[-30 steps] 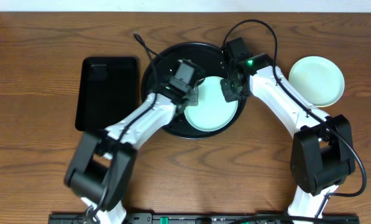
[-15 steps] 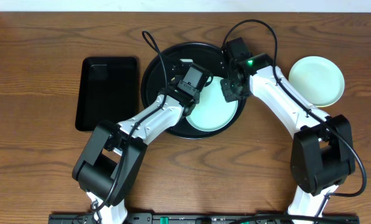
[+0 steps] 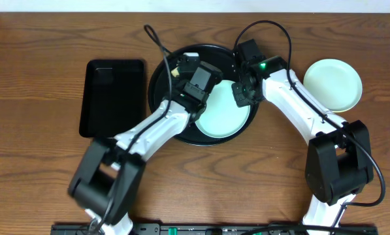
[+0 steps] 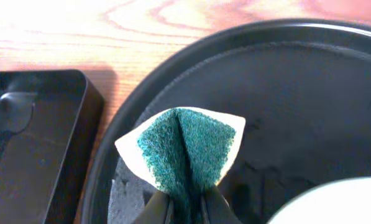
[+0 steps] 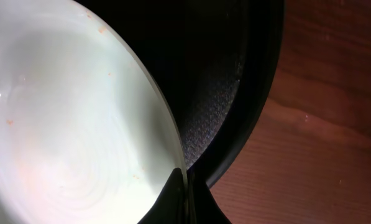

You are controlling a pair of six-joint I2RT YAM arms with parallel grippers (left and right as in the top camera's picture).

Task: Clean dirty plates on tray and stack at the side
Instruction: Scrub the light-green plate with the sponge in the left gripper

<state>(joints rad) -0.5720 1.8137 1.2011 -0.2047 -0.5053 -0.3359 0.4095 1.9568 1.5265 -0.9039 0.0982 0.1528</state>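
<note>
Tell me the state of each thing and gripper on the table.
Left gripper: shut on scouring sponge.
Scouring sponge: folded, green side in.
Right gripper: shut on rim of light blue plate.
Light blue plate: in round tray, orange specks.
Pale yellow plate: on table, right of tray.

The left arm (image 3: 152,124) and the right arm (image 3: 296,104) share one build: smooth white links joined by bulky black joint housings (image 3: 338,163) with rounded corners. A thin black cable (image 3: 266,23) loops from the right wrist, and a second black cable (image 3: 154,39) trails from the left one. A small green light (image 3: 262,64) glows on the right wrist's black block. In the wrist views the jaws show only as dark, tapered tips.
</note>
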